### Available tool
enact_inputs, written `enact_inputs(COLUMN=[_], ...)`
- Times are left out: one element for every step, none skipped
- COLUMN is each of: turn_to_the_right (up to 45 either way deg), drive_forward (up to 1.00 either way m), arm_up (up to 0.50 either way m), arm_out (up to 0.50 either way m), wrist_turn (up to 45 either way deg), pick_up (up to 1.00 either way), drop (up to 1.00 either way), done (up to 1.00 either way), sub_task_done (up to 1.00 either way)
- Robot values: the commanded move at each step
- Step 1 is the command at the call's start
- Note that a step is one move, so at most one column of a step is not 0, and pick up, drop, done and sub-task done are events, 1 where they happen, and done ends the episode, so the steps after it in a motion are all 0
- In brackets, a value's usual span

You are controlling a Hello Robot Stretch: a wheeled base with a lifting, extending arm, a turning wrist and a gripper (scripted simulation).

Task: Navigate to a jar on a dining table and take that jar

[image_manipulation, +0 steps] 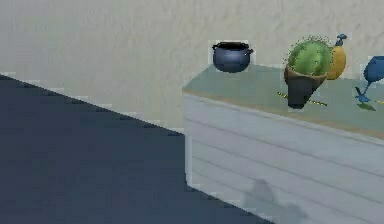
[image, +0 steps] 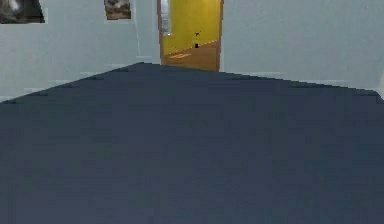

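Observation:
A pale counter-like unit [image_manipulation: 250,130] with a greenish top stands at the arm side view's right. On its top sit a dark blue pot with a handle [image_manipulation: 232,56], a round green cactus in a dark pot [image_manipulation: 306,66], an orange vessel [image_manipulation: 337,60] behind the cactus, and a blue object [image_manipulation: 374,72] at the right edge. A thin yellow stick-like thing [image_manipulation: 300,98] lies near the cactus. No shape here reads clearly as a jar.
Dark blue carpet [image: 190,150] spreads across the forward view up to pale blue walls. A doorway [image: 192,35] at the top middle leads into a yellow room with a wooden floor. Two framed pictures [image: 118,9] hang on the wall to its left.

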Motion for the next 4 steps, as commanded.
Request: enact_inputs(turn_to_the_right=[0.0, 0.0, 0.0, 0.0], drive_forward=[1.00, 1.00, 1.00, 1.00], arm_up=[0.00, 0.00, 0.00, 0.00], arm_out=[0.00, 0.00, 0.00, 0.00], wrist_turn=[0.0, 0.0, 0.0, 0.0], pick_up=[0.00, 0.00, 0.00, 0.00], drop=[0.00, 0.00, 0.00, 0.00], done=[0.00, 0.00, 0.00, 0.00], sub_task_done=[0.00, 0.00, 0.00, 0.00])
